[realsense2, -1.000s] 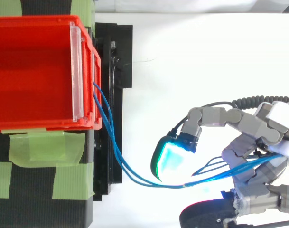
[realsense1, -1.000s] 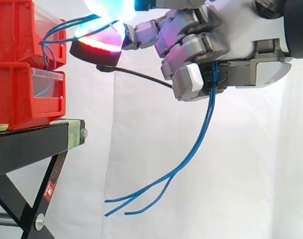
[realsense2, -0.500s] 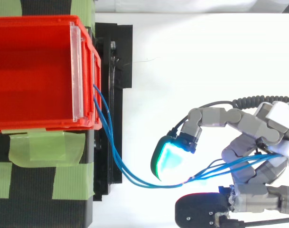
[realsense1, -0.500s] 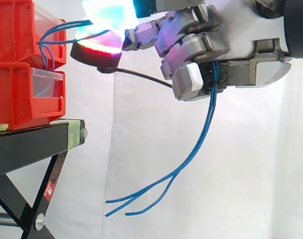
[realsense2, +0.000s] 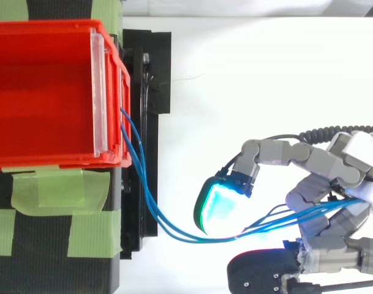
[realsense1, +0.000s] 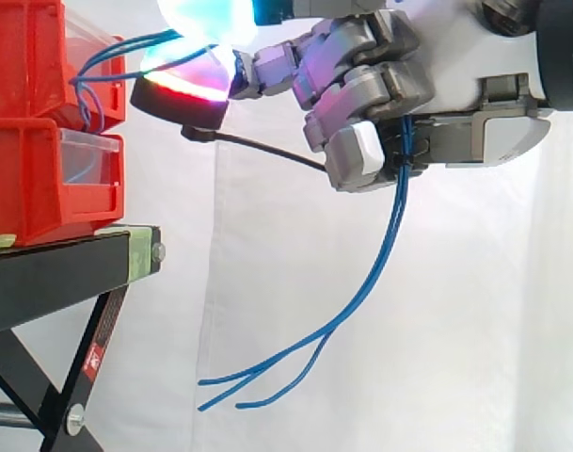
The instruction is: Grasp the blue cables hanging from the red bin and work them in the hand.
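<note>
Grasp made: my hand (realsense1: 380, 94) is curled round the blue cables (realsense1: 390, 240) from the red bin (realsense2: 51, 160); next, roll them between fingers.

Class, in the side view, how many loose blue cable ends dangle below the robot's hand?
3. The blue cables drop from the hand and fan out low down: one end uppermost, one beneath it, one to their right. None seems hidden.
</note>
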